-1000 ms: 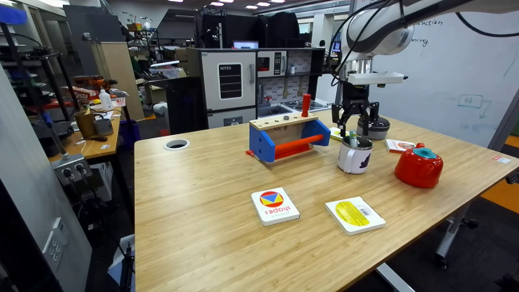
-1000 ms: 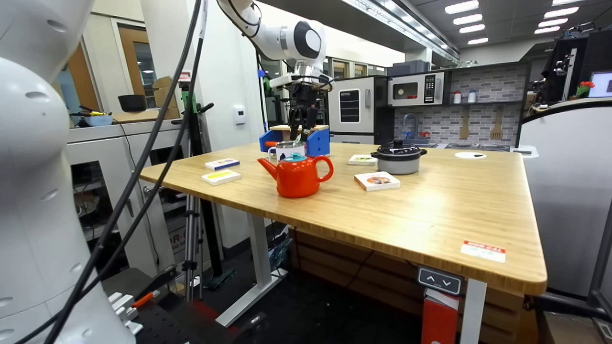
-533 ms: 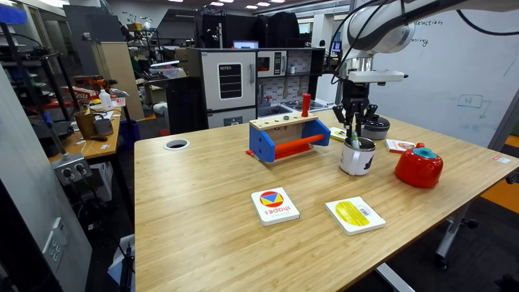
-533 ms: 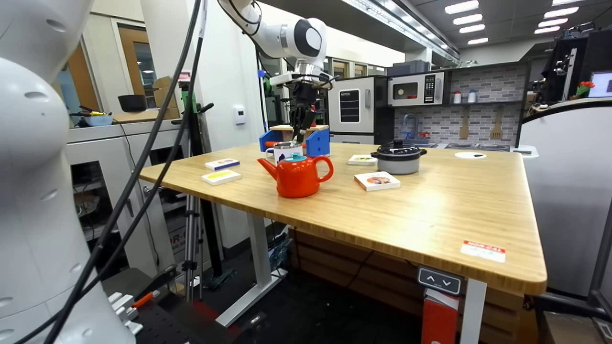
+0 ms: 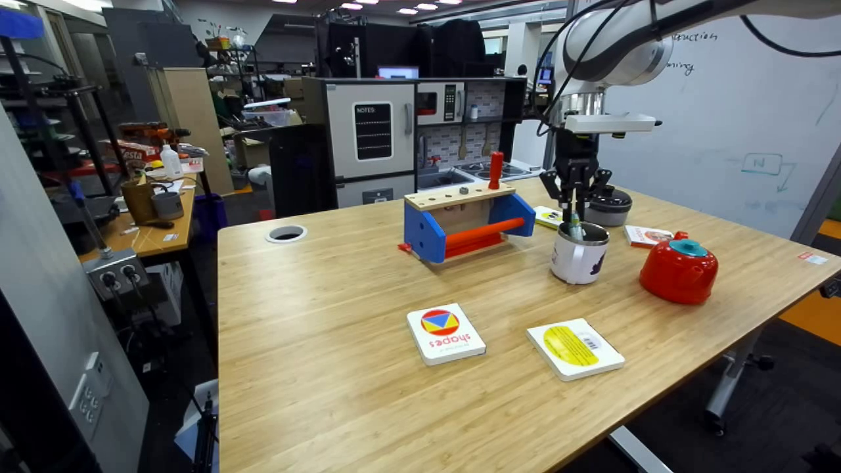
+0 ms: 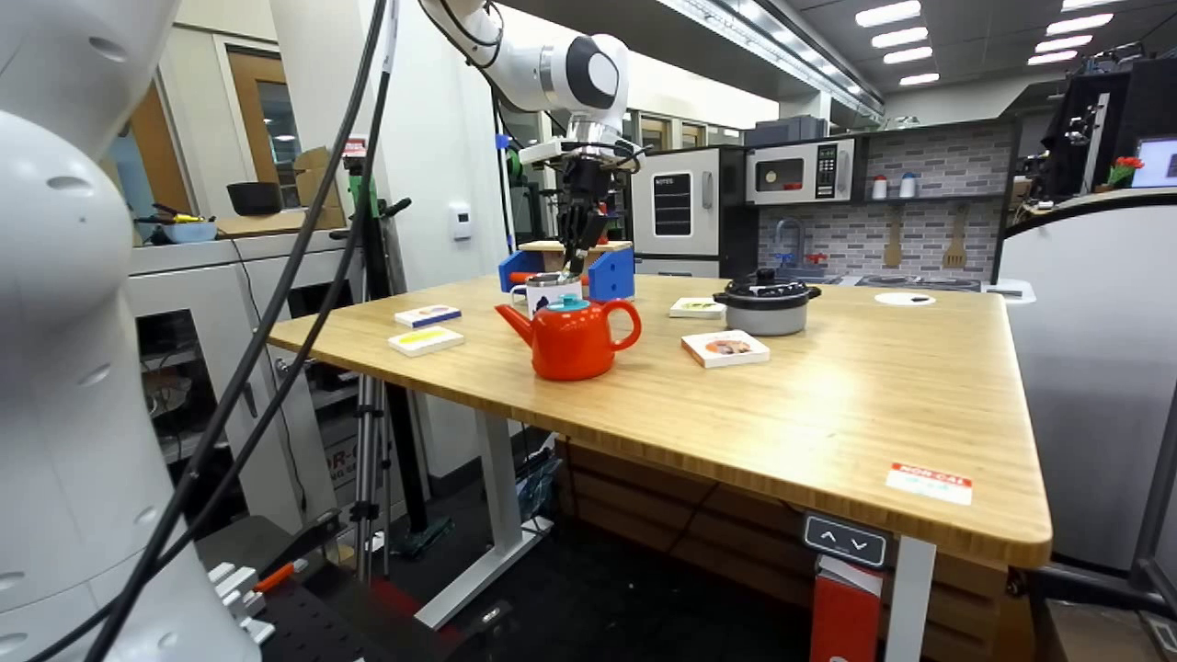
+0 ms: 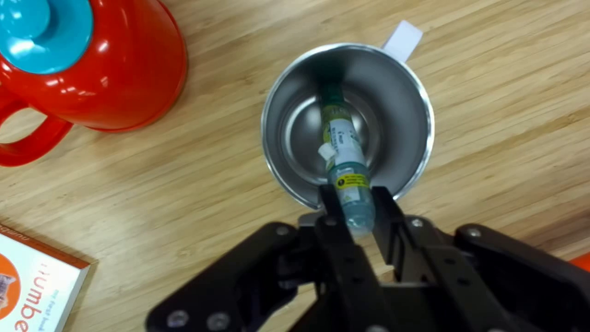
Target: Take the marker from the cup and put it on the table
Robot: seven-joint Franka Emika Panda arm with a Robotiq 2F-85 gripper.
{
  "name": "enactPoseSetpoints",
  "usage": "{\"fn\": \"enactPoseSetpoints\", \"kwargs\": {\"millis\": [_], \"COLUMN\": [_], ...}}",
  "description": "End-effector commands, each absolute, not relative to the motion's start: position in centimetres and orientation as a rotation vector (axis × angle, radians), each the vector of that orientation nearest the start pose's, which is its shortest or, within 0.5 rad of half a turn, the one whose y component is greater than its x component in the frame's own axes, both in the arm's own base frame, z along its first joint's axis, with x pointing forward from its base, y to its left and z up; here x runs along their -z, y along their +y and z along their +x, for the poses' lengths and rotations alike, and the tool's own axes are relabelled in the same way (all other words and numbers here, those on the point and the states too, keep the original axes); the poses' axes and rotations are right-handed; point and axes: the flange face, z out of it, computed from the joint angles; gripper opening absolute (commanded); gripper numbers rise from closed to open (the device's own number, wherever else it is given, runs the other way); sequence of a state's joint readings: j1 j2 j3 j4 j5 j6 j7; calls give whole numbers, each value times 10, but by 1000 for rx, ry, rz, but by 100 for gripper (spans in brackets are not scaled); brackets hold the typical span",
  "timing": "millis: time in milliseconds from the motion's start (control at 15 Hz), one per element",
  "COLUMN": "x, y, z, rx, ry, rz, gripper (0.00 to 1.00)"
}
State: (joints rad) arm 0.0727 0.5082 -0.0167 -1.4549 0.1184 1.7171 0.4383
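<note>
Marker (image 7: 343, 143) tilted inside cup (image 7: 405, 115); its upper end held by gripper (image 7: 354, 198), narrow, touching marker from both sides. Cup upright on wooden table (image 5: 341, 315). Near cup, in both exterior views: red teapot (image 7: 129, 69), blue-sided toy toolbox (image 5: 424, 233).

so a red teapot (image 6: 572, 348) and lidded grey pot (image 6: 766, 317) sat near a small book (image 6: 725, 348), kitchen unit (image 5: 402, 148) stood way back
</note>
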Motion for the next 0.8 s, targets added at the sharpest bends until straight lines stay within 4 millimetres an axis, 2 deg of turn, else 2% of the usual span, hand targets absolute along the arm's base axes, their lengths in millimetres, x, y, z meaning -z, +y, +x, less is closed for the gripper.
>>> {"fn": "enactPoseSetpoints", "kwargs": {"millis": [0,133,733], "x": [-372,-373,-378], "y": [50,50,53], "z": [668,667,660], "rx": [-438,-434,-431], "ry": [608,604,571], "rz": [-2993,-2997,-3011], "gripper": [14,5,5]}}
